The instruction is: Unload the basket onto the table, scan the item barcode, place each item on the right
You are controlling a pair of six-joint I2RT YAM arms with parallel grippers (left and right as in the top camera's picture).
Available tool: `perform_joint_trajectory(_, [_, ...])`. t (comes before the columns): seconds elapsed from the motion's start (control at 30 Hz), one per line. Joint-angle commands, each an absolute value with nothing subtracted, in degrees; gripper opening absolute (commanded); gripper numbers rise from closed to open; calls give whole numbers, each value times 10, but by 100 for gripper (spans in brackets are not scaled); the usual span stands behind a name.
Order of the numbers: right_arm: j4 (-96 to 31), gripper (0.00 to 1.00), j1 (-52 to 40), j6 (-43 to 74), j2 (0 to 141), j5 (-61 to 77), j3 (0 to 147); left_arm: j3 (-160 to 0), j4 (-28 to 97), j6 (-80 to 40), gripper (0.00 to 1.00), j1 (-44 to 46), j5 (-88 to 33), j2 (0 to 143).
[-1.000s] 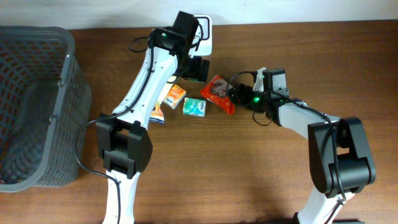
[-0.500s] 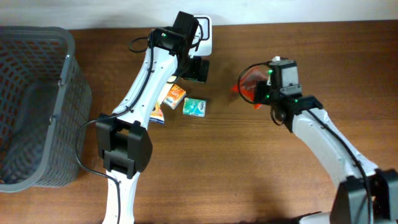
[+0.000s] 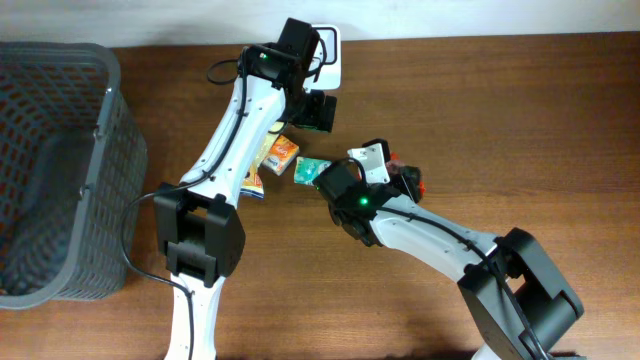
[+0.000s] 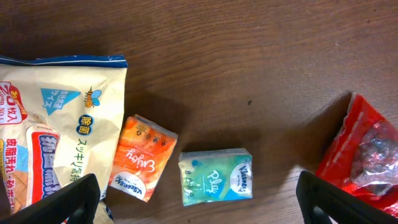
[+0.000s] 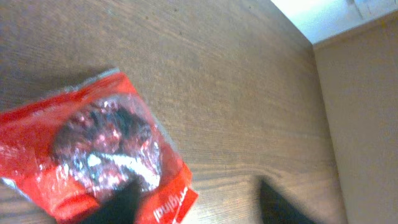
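Red packet (image 5: 106,155) on open tabletop (image 5: 217,74), right gripper (image 5: 198,198) spread just beside its edge; left gripper (image 4: 199,208) wide open.

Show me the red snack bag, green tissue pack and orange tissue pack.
red snack bag (image 5: 93,155), right wrist view, its middle.
green tissue pack (image 4: 216,176), left wrist view, top face centre.
orange tissue pack (image 4: 142,157), left wrist view, top face centre.

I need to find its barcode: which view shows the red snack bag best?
Right wrist: the red snack bag lies nearly whole in frame. Left wrist catches only part at its right edge; overhead, the right arm covers nearly all of it.
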State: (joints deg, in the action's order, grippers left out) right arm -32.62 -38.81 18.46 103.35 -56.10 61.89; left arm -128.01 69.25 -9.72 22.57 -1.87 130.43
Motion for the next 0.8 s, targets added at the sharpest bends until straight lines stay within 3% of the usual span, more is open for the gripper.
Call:
perform_joint_trajectory(0.0, [-364, 96, -372, 279, 1017, -557, 626, -1285, 693, -98, 99, 223, -17, 1303])
perform_joint_trajectory(0.03, [-375, 100, -348, 279, 1001, -505, 634, -1285, 693, -98, 99, 223, -17, 1303])
perform_joint_trajectory(0.13, [-433, 99, -250, 279, 953, -373, 686, -1285, 693, -98, 99, 223, -17, 1303])
perform_joint_trajectory(0.27, [-495, 98, -41, 238, 919, -138, 804, -1285, 657, -98, 99, 223, -19, 1303])
perform_joint_trajectory(0.37, [-496, 98, 99, 238, 921, -113, 805, -1285, 637, -98, 99, 223, -19, 1303])
perform_joint_trajectory(0.4, [-495, 98, 155, 238, 921, -113, 805, -1285, 645, -98, 99, 223, -89, 1303])
perform_joint_trajectory(0.5, [-495, 98, 215, 239, 921, -111, 805, -1271, 689, -66, 99, 240, -250, 1307])
perform_joint_trajectory(0.6, [-495, 98, 233, 239, 921, -111, 805, -1221, 731, -27, 99, 292, -254, 1317])
perform_joint_trajectory(0.7, [-495, 98, 233, 239, 921, -111, 805, -1173, 658, -23, 99, 320, -258, 1323])
perform_joint_trajectory(0.77, [-495, 98, 233, 239, 921, -111, 805, -1171, 630, -23, 93, 323, -270, 1354])
